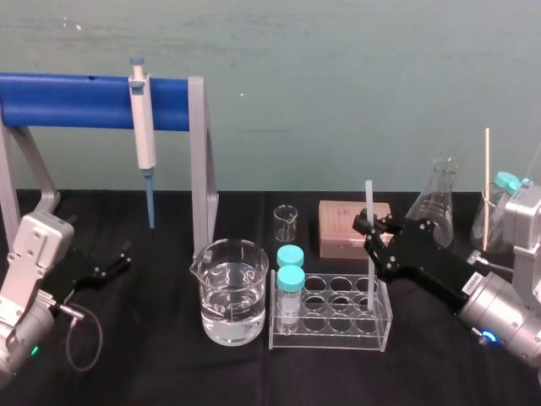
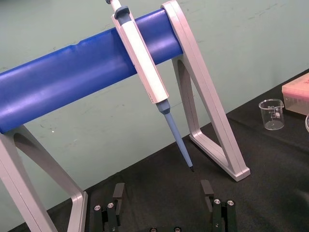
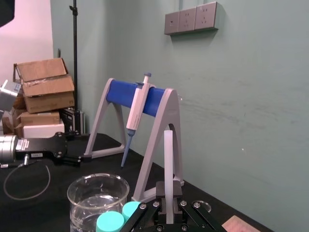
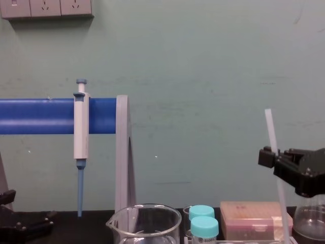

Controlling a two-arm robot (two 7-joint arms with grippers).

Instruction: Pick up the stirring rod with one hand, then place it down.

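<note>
Chest view: the lower end of the stirring rod point(image 4: 270, 132) runs off the bottom edge, as does the beaker point(image 4: 144, 221).

Head view: the right gripper point(image 1: 370, 230) is clamped on the rod and covers a short stretch of it. Whether the rod's tip touches the floor of the rack point(image 1: 330, 337) cannot be told. The flask point(image 1: 438, 199) has its base hidden behind that gripper.

Left wrist view: the left gripper point(image 2: 162, 188) is cut off by the bottom edge, the pipette point(image 2: 145, 67) by the top edge, and the pink box point(image 2: 297, 96) by the side edge.

Front: large beaker point(image 1: 233, 292) left of tube rack point(image 1: 331, 315); stirring rod point(image 1: 369, 245) upright at rack's right end. Behind, rightward: small beaker point(image 1: 286, 222), tip box point(image 1: 355, 227), flask point(image 1: 435, 203). Far left: pipette point(image 1: 144, 127) on stand point(image 1: 199, 161).
</note>
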